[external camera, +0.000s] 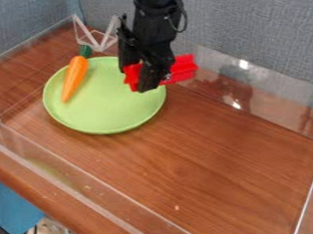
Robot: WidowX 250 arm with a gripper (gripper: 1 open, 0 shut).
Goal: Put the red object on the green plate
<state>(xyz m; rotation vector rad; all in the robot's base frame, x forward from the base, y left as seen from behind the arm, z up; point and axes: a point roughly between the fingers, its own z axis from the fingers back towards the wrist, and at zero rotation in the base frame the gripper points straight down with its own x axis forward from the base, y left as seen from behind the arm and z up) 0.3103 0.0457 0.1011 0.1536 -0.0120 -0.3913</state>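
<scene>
Robot arm (158, 14): black, narrow upper section with bulkier, angular, jointed-looking lower end, greyish highlights on its edges, finer markings too blurred to read.

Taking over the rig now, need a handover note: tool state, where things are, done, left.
Tool: shut on the red block, which lies tilted in its grip.
Positions: block at the upper right edge of the green plate, partly overlapping it in view; height above it can't be told from this view. Carrot on the plate's left side.
Done: block grasped.
Left: get the block clear of the plate, lower it, release, back the tool off. I'd keep it clear of the carrot.
</scene>
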